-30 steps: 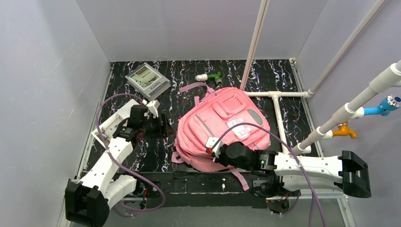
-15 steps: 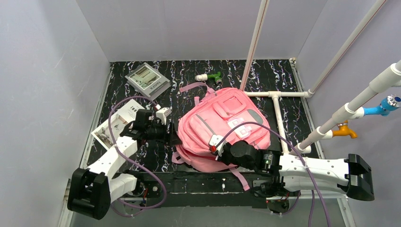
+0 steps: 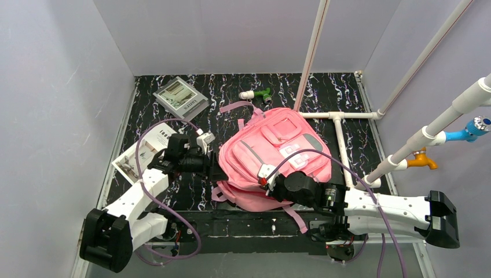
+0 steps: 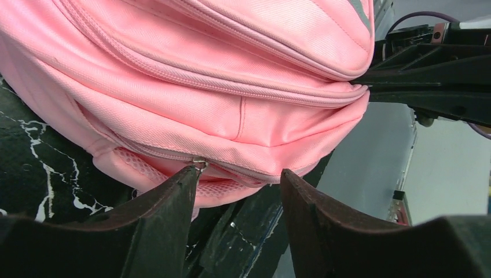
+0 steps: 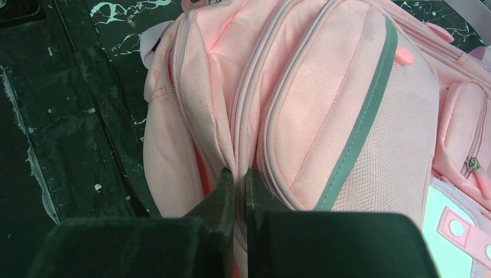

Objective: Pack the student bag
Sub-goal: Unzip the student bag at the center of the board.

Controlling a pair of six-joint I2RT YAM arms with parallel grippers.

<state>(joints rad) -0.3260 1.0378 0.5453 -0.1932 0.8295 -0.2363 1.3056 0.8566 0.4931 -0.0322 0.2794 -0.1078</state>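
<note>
The student bag, a big pink backpack with a grey stripe, lies front up in the middle of the black table. My left gripper is at its left edge, jaws apart. In the left wrist view, the left gripper holds nothing. One of its fingertips is right at a small metal zipper pull on the bag's lower seam. My right gripper sits at the bag's near side. In the right wrist view, the right gripper is shut on a fold of the bag's fabric beside a zipper line.
A grey book lies at the back left and a white booklet lies left of my left arm. A green and white pipe fitting sits behind the bag. White pipes run along the right, with a blue tap and an orange tap.
My left arm has swung right, up to the bag's left edge, uncovering the white booklet. My right gripper keeps its pinch on the bag, which has shifted slightly.
</note>
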